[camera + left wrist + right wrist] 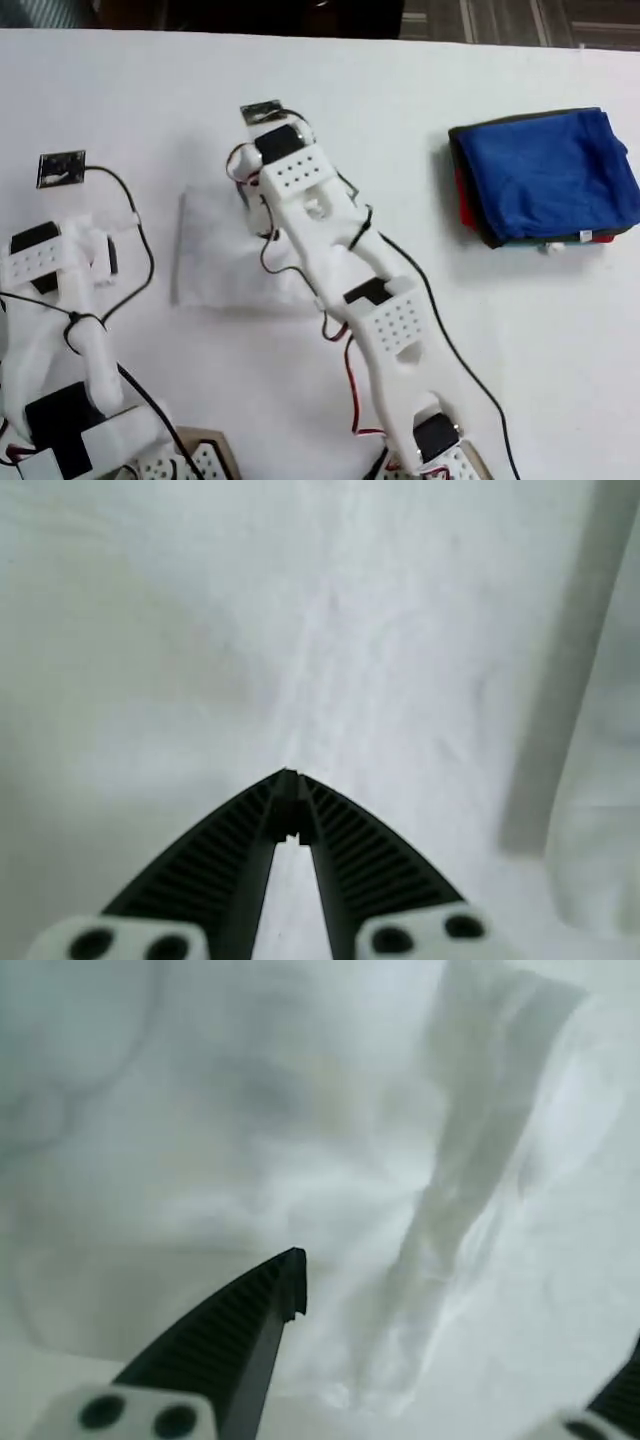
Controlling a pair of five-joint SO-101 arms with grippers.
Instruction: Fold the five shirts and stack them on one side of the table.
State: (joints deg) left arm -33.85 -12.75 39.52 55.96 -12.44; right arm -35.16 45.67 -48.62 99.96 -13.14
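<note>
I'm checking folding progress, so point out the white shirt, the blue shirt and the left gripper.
white shirt [210, 255]: high view, on its flat, uncovered part.
blue shirt [550, 170]: high view, middle of its top face.
left gripper [288, 785]: left wrist view, where the shut fingertips meet.

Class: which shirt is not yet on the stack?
The white cloth shirt, lying alone mid-table; the others sit piled beneath the folded blue shirt.
</note>
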